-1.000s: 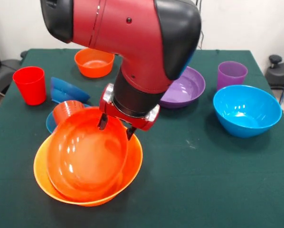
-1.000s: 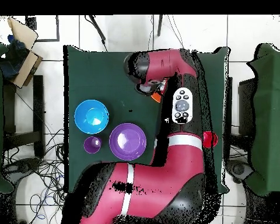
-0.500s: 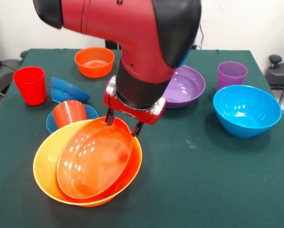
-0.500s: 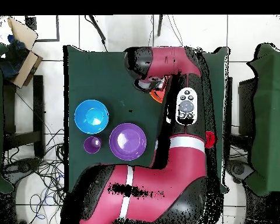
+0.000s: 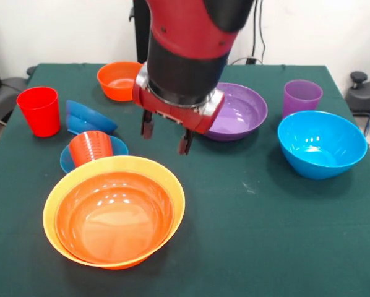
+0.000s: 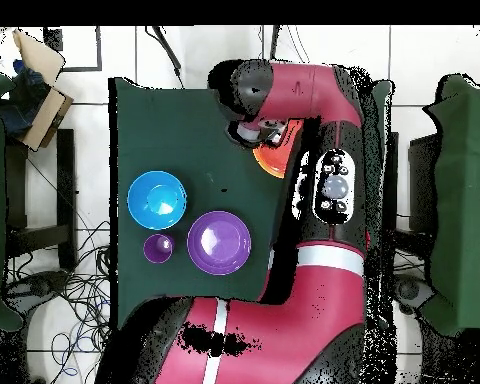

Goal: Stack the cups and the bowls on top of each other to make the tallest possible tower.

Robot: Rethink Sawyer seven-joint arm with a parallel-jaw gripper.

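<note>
Gripper (image 5: 166, 138): fingers apart, holding nothing, hanging above the cloth just behind the tower's far rim, clear of it

Tower (image 5: 114, 211): red-orange bowl (image 5: 114, 216) nested mouth-up inside the large yellow-orange bowl (image 5: 61, 185); both sit level, rims near parallel; it stands at the near left of the table (image 5: 265, 235), its front edge close to the table's near edge

Orange-red cup (image 5: 90, 147): standing in the small light blue bowl (image 5: 118, 146), just behind the tower's left rim; the cup's lower part and most of that bowl are hidden by the yellow-orange rim

Dark blue bowl (image 5: 86, 117): tipped on its side, mouth direction unclear, between the red cup (image 5: 39, 111) and the gripper

Red cup: upright, mouth up, close to the left table edge

Small orange bowl (image 5: 120, 80): mouth up, near the far edge, partly covered by the arm (image 5: 185, 43)

Purple bowl (image 5: 237, 114): mouth up, left part hidden behind the arm

Purple cup (image 5: 302, 97): upright, just behind the large light blue bowl (image 5: 321, 143), which sits near the right edge

Open cloth: whole near right quarter, and the strip between the tower and the light blue bowl

Overhead view: the arm covers the tower save an orange sliver (image 6: 274, 160); gripper visible beside it
</note>
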